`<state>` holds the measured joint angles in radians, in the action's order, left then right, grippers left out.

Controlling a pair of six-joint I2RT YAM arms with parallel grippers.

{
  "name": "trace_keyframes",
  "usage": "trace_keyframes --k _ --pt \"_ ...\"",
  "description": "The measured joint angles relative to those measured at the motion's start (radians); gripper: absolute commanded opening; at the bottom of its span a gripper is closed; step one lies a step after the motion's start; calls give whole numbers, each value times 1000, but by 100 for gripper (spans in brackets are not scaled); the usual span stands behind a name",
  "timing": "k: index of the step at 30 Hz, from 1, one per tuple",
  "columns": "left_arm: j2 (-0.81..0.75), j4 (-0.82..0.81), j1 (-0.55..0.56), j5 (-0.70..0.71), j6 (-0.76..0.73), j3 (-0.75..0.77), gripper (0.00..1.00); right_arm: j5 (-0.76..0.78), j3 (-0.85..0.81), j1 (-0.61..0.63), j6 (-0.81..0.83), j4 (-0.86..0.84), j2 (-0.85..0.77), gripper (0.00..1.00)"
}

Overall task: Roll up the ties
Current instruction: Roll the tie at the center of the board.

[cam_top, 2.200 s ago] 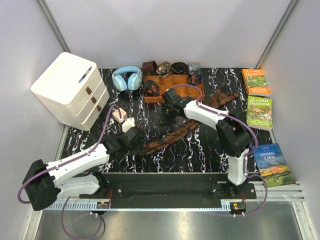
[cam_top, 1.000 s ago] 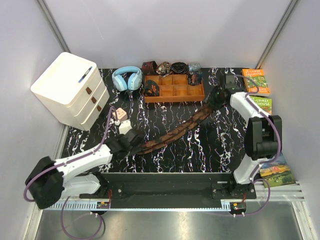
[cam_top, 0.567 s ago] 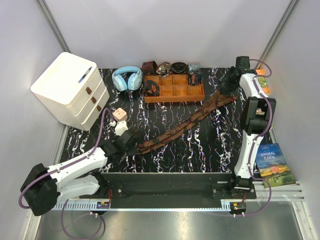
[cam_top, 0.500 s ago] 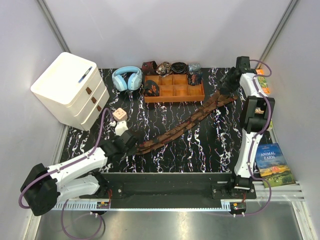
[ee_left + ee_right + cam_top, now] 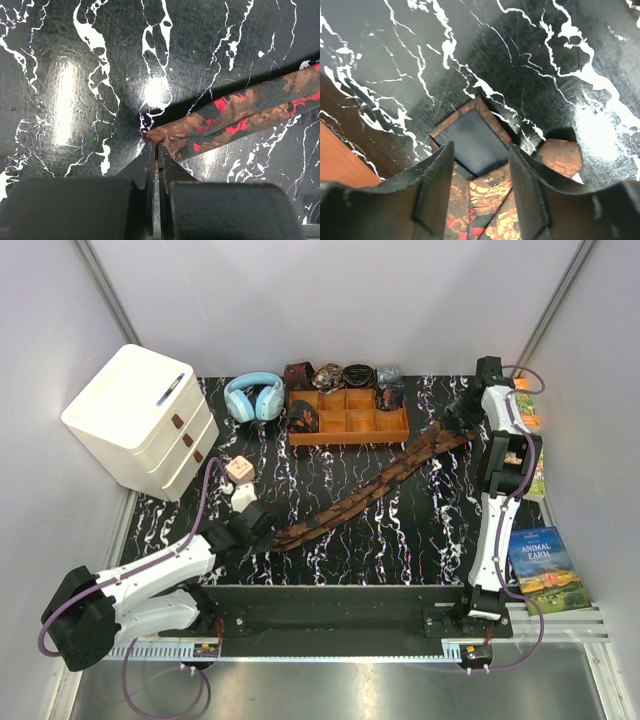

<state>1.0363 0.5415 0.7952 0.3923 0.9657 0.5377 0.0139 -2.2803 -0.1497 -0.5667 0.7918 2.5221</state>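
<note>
Left gripper (image 5: 152, 146): pressed together, low over the surface (image 5: 75, 90), pinching the narrow end of the ties (image 5: 235, 110). Seen from the wrist as two strips side by side, dark with reddish-tan and red patches, running off to the right. From above, stretched in one long diagonal across the black, white-veined marble, from near left to far right, flat and unrolled.

Right gripper (image 5: 480, 150): spread wide, poised at the far right end of that line, over the broad ends. Between the fingers (image 5: 436, 172), one pointed end turned over, dark blue lining up. Just to its right, a second tip in an orange-brown floral pattern. Cannot tell whether touching the fabric.

Further out:
- Wooden tray (image 5: 346, 440) with compartments along the far side, left of the broad ends and apart from them, a dark rolled piece in its leftmost cell.
- Rolled bundles (image 5: 340, 375) in a row behind the tray.
- Light blue headphones (image 5: 253, 397) just left of the tray.
- White drawer unit (image 5: 140, 425) at the far left corner.
- "Animal Farm" book (image 5: 545, 568) near the right arm's base, on the marble at its right edge.
</note>
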Motion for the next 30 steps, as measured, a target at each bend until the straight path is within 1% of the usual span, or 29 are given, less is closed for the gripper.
trace_keyframes --k 6,10,12,15,17,18,19,22,23,30 --pt "0 1 0 -3 0 0 0 4 -23 0 20 9 3 54" --pt "0 2 0 -3 0 -2 0 39 -8 0 30 13 2 52" --pt "0 2 0 -3 0 -2 0 50 14 0 33 14 -2 49" --pt "0 2 0 -3 0 -2 0 49 27 0 37 12 -2 47" --pt "0 2 0 -3 0 -2 0 45 27 0 36 8 -2 41" --pt "0 2 0 -3 0 -2 0 40 27 0 36 7 -2 35" --pt "-1 2 0 -3 0 -2 0 31 27 0 36 4 -2 25" --pt "-9 3 0 -3 0 -5 0 14 30 0 35 -5 0 8" --pt "-13 3 0 -2 0 -8 0 3 34 0 35 -9 0 0" --pt "-11 20 0 -2 -18 -2 0 -63 103 -6 27 -102 -16 0"
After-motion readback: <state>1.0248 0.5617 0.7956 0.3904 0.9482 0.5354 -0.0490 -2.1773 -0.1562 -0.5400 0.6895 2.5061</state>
